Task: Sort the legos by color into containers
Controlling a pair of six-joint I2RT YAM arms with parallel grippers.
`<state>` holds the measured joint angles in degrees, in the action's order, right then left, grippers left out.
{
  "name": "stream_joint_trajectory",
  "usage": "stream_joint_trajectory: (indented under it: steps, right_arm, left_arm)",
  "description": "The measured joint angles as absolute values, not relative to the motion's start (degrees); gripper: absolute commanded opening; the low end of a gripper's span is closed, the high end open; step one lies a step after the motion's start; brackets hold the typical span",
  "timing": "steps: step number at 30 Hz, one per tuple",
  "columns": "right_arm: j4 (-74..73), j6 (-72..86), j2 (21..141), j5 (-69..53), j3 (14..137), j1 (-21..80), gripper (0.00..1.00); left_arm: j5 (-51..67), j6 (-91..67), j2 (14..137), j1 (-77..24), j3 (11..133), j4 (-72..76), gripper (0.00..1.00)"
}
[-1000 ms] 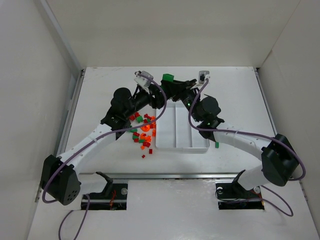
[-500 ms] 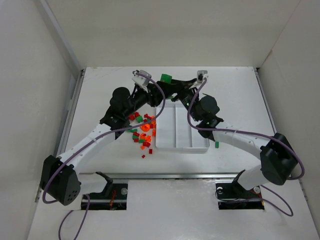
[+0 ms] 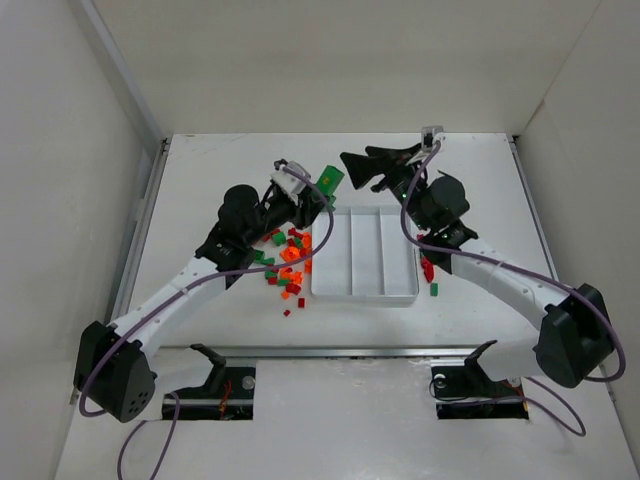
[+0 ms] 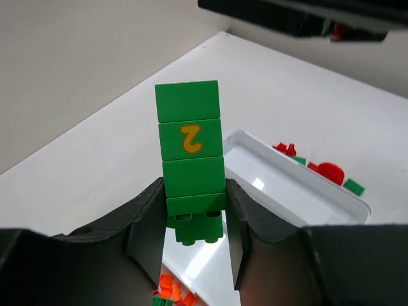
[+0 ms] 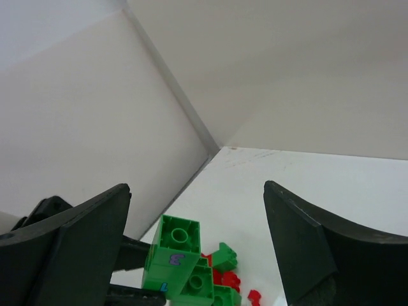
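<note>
A stack of green legos [image 4: 190,150], one face marked with a yellow 2, stands upright between my left gripper's [image 4: 194,220] fingers, which are shut on its lower bricks. From above, the stack [image 3: 331,180] hangs over the far left corner of the white tray [image 3: 365,293], whose three long containers look empty. My right gripper [image 3: 352,166] is open, just right of the stack and not touching it. In the right wrist view the stack [image 5: 171,260] shows low between that gripper's [image 5: 196,190] spread fingers. Loose red, green and orange legos [image 3: 286,256] lie left of the tray.
A few red legos [image 3: 427,268] and two green ones [image 3: 433,290] lie right of the tray. White walls enclose the table on three sides. Red pieces [image 4: 325,171] show beyond the tray's right rim.
My right gripper opened, let go of the green stack and drew back to the right. My left gripper took the stack and brought it slightly nearer and lower.
</note>
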<state>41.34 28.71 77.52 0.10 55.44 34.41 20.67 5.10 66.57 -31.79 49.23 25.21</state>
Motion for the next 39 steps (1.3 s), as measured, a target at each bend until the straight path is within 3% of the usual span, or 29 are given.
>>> stream_joint_trajectory:
  steps: [6,9,12,24,27,32,38,39]
  right_arm:
    - [32.82,25.5,77.23,-17.43,58.0,27.07,0.91]
    - [21.52,19.57,81.08,-29.23,67.11,24.32,0.94]
    - [12.86,14.79,83.79,-37.78,73.12,23.97,0.91]
    - [1.87,10.02,86.83,-49.71,73.23,23.94,0.83]
    - [1.67,9.89,87.64,-50.78,73.23,23.94,0.74]
    - [1.56,10.35,89.3,-53.54,73.36,24.21,0.51]
    - [1.43,11.27,90.83,-54.89,74.15,24.71,0.37]
    - [1.43,11.4,90.94,-54.98,74.24,24.71,0.3]
  left_arm:
    - [24.45,13.41,66.24,-31.79,48.31,21.61,0.0]
    - [26.11,17.78,66.0,-31.79,48.31,19.92,0.0]
    - [27.57,21.65,65.69,-31.79,48.23,18.83,0.0]
    - [29.56,28.32,65.06,-31.79,47.77,16.6,0.0]
    - [29.91,28.82,65.06,-31.79,47.57,16.53,0.0]
    - [29.65,29.74,65.06,-31.77,47.27,15.84,0.0]
    - [28.75,30.85,65.04,-31.64,46.94,15.14,0.0]
    - [28.64,30.92,65.06,-31.64,46.87,15.14,0.0]
